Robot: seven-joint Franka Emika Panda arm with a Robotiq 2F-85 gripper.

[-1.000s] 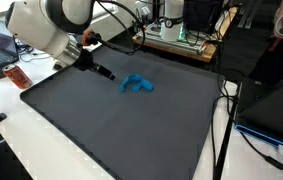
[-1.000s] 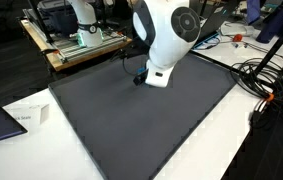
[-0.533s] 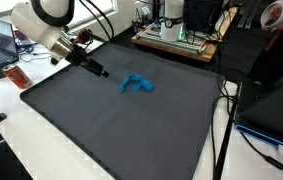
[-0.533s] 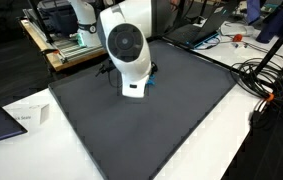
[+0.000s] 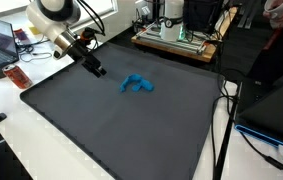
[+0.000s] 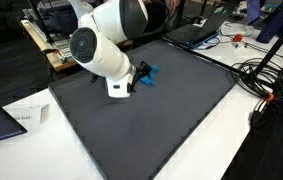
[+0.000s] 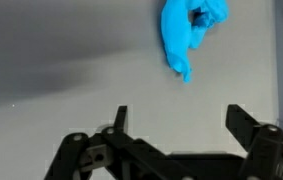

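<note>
Wrist view, blue cloth [image 7: 188, 35] on dark grey mat [image 7: 61, 60], fingers [image 7: 243, 122] spread

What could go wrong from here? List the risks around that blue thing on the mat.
The blue crumpled thing lies limp and low on the dark mat; the open jaws may scrape the mat or pinch only a fold. In the wrist view it lies well ahead of them, so closing now would likely catch nothing.

Bright and crumpled, the blue bundle [image 5: 136, 84] lay flat on the dark grey mat [image 5: 111, 130], just above the middle of the frame in an exterior view. In the wrist view the blue bundle [image 7: 188, 30] sat upper right, its narrow tail pointing down.
</note>
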